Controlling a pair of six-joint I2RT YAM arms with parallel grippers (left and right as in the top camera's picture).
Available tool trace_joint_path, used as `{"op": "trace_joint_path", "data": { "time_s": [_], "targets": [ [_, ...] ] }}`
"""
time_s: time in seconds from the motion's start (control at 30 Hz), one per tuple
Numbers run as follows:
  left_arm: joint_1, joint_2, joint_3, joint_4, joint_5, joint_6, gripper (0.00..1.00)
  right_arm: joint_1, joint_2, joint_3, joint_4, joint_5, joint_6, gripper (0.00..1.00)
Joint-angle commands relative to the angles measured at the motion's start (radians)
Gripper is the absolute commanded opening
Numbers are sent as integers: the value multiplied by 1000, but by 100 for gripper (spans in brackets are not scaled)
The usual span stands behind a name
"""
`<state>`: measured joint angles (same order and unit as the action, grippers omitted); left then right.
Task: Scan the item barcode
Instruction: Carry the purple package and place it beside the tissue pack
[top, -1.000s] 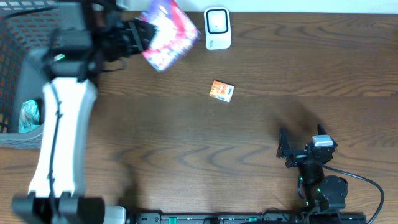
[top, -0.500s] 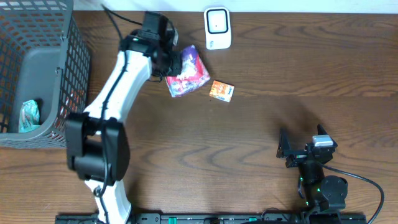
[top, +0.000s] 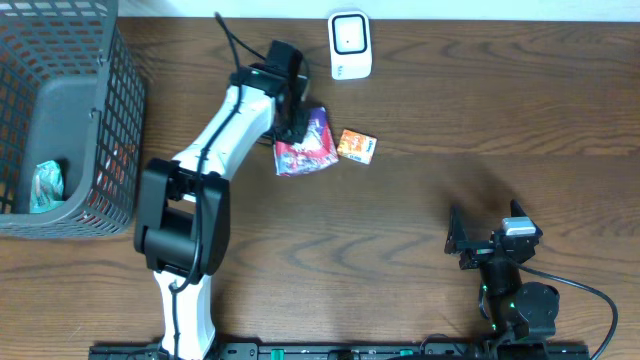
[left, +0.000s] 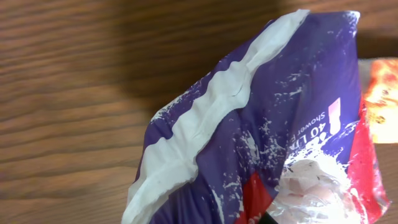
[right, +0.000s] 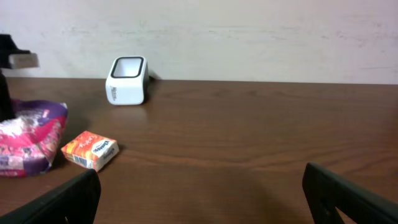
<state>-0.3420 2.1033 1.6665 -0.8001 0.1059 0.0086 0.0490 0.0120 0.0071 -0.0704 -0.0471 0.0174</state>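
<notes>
Dark wooden bench (top: 450, 100) is shown; a purple bag (top: 305, 152) is clamped by the left end effector (top: 298, 126) at 6 o'clock from the scanner (top: 350, 45), its barcode seemingly not yet presented. The right end effector (right: 202, 186) is spread apart.

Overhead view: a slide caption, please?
Left tool holds purple-red plastic pouch beside small orange box near white scanner.

The pouch (top: 308, 148) was purple with white speckles, a white crimped seam and a red and pink panel. The small box (top: 357, 146) was orange with a pale label. The scanner (top: 349, 44) was white with a dark window. The plastic basket (top: 120, 120) was grey, and the packet (top: 46, 187) in it was teal. The surface (top: 400, 230) was dark brown wood grain.
</notes>
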Motion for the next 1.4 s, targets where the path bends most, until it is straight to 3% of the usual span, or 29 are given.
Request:
{"op": "trace_joint_path", "data": {
  "time_s": [0.0, 0.43, 0.5, 0.77, 0.83, 0.9, 1.07, 1.13, 1.37],
  "targets": [
    [-30, 22, 0, 2, 35, 22, 8, -8, -4, -1, -4, 8, 4, 99],
    [-74, 23, 0, 146, 93, 22, 8, -8, -4, -1, -4, 8, 4, 99],
    [-73, 23, 0, 148, 92, 35, 14, -8, -4, -1, -4, 8, 4, 99],
    [-39, 17, 2, 141, 77, 85, 17, -8, -4, -1, -4, 8, 4, 99],
    [-28, 17, 2, 135, 77, 85, 37, -8, -4, -1, -4, 8, 4, 99],
    [-17, 7, 4, 135, 77, 84, 70, -8, -4, -1, -4, 8, 4, 99],
    [0, -74, 27, 126, 77, 29, 80, -8, -4, -1, -4, 8, 4, 99],
    [5, -130, 27, 126, 77, 30, 89, -8, -4, -1, -4, 8, 4, 99],
    [16, -378, 27, 121, 77, 23, 90, -8, -4, -1, -5, 8, 4, 99]
  ]
}}
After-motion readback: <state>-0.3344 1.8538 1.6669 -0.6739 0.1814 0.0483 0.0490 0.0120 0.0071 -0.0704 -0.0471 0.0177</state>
